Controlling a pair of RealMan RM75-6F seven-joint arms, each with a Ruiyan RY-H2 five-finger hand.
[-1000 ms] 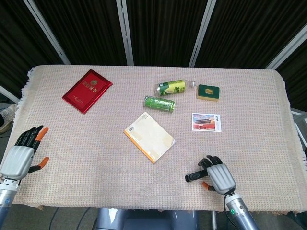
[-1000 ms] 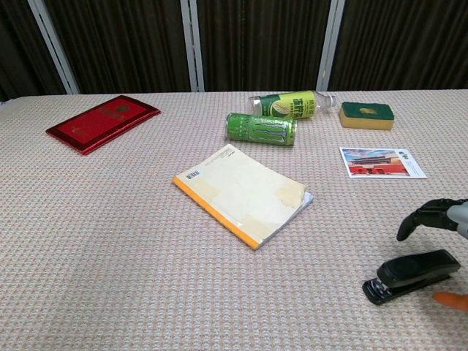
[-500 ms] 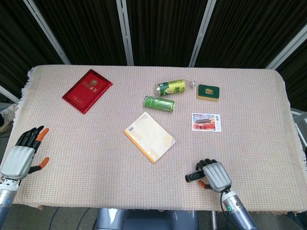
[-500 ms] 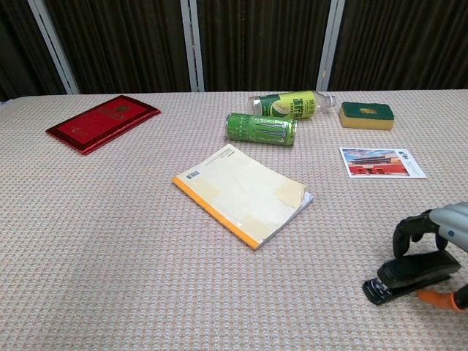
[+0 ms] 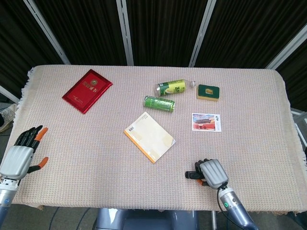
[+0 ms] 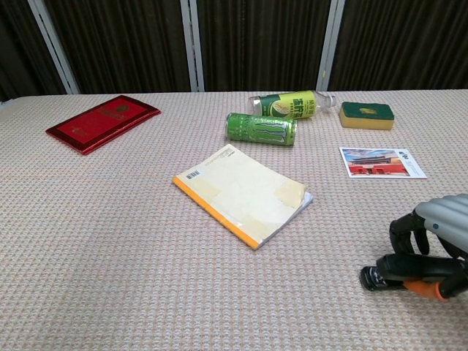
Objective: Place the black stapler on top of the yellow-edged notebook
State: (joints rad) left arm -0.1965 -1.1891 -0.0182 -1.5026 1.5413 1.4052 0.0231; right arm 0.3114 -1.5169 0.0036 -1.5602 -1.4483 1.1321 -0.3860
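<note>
The black stapler [image 5: 190, 175] [image 6: 386, 275] lies near the table's front edge on the right, with only its left end showing. My right hand [image 5: 211, 173] [image 6: 436, 240] covers it: the fingers curl over its top and the orange-tipped thumb presses its near side, so the hand grips it on the cloth. The yellow-edged notebook [image 5: 149, 136] [image 6: 245, 194] lies flat at the table's middle, to the left of and beyond the stapler. My left hand [image 5: 21, 155] hangs off the table's left edge, fingers apart and holding nothing; the chest view does not show it.
A red booklet [image 5: 87, 90] [image 6: 102, 123] lies at the back left. A green can [image 5: 159, 103] [image 6: 261, 129] and a bottle [image 5: 172, 87] [image 6: 291, 104] lie on their sides behind the notebook. A sponge [image 5: 208, 92] [image 6: 367, 115] and a postcard [image 5: 206, 121] [image 6: 382, 161] are at the right.
My right hand has come down and leftward over the stapler, its fingers closing around it. The stapler is now mostly hidden. The left hand has not moved.
</note>
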